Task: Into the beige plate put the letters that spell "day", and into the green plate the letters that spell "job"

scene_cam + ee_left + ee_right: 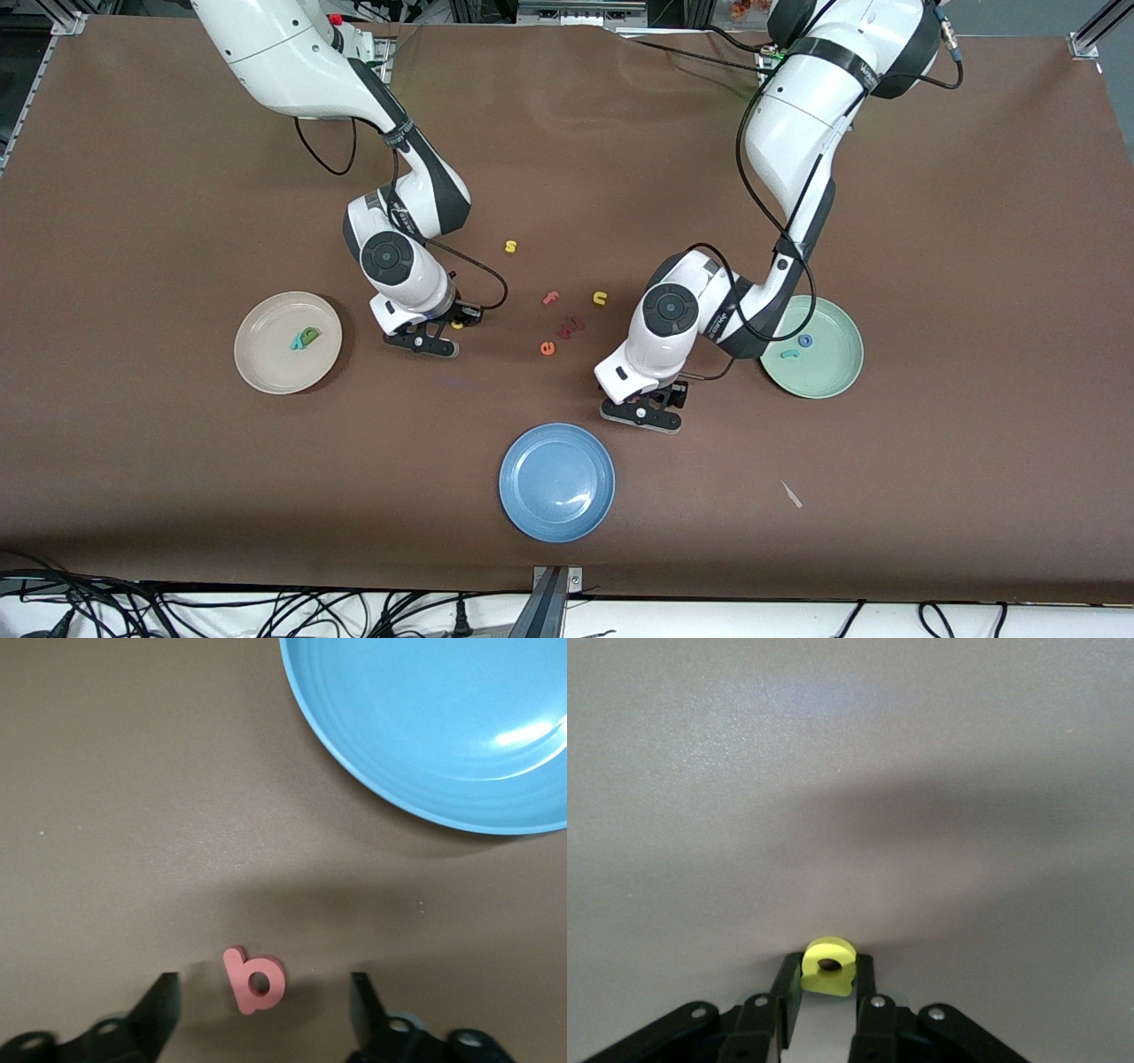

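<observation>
Right gripper: we saw it pinching the yellow "a" low at the table, centre-left of the front view, presumably to carry it to the beige plate.
Left gripper: fingers spread, straddling the pink-red "b" without touching it, wrist bent down.
Green plate: we noted "o" and "j" inside.
Beige plate: two letters inside.

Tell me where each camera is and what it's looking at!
Front view: high up across the table, facing both arms, seeing the beige plate, green plate and blue plate.
Left wrist view: on the left arm, looking down past the open left gripper at the pink b.
Right wrist view: on the right arm; the right gripper pinches the yellow a.
Shared: front and left wrist views both show the blue plate.
</observation>
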Controlling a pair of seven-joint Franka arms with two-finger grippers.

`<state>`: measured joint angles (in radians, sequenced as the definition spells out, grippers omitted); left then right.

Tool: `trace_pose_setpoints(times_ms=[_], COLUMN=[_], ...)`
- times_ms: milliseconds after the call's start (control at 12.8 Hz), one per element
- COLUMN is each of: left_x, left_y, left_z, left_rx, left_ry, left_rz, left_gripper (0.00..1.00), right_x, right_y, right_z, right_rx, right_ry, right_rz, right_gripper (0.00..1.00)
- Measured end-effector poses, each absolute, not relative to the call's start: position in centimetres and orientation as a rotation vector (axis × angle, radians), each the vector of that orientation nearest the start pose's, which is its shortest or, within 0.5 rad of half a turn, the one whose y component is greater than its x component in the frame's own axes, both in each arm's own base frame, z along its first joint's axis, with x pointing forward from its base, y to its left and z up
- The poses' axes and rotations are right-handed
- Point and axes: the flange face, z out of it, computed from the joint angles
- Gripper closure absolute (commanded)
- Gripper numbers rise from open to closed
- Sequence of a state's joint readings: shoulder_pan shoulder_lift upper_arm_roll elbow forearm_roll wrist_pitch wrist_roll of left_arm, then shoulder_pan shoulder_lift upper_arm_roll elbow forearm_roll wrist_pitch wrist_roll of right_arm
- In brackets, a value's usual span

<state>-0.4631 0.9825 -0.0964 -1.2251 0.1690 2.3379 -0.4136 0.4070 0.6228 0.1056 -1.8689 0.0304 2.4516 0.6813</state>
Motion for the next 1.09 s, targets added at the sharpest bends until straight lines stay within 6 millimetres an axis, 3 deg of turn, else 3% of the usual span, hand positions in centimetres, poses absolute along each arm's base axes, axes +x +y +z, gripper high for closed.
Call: trace_pose_setpoints(times_ms=[390,468,546,624,703,859,1093], left_x=[66.2,66.1,66.1,66.1,66.1,66.1,66.3], left_y=[-38.7,-38.7,-38.7,-38.7,-38.8,-38.7,-38.7], left_z=[17.8,17.6,17.5,17.5,17.5,17.5,17.8], left_rx=[-3.130,-3.130,-3.130,-3.130,-3.129,-3.129,-3.130], left_ry=[0.326,0.327,0.327,0.327,0.327,0.327,0.325], left_rz=[-0.213,-0.210,-0.209,-0.208,-0.209,-0.209,-0.218], left_gripper=[0.52,0.56,0.71,0.95,1.00,1.00,1.00], right_x=[56.0,56.7,57.6,58.4,59.1,59.9,61.4], right_y=[31.0,30.8,30.1,29.3,28.3,25.8,20.1], right_z=[18.4,19.0,19.7,20.3,20.7,21.3,23.6], right_rx=[-3.072,-3.081,-3.096,-3.111,-3.125,-3.159,-3.178], right_ry=[0.326,0.316,0.292,0.251,0.189,-0.001,-0.312], right_rz=[0.102,0.107,0.116,0.121,0.119,0.157,0.174], right_gripper=[0.83,0.83,0.83,0.83,0.83,0.83,0.83])
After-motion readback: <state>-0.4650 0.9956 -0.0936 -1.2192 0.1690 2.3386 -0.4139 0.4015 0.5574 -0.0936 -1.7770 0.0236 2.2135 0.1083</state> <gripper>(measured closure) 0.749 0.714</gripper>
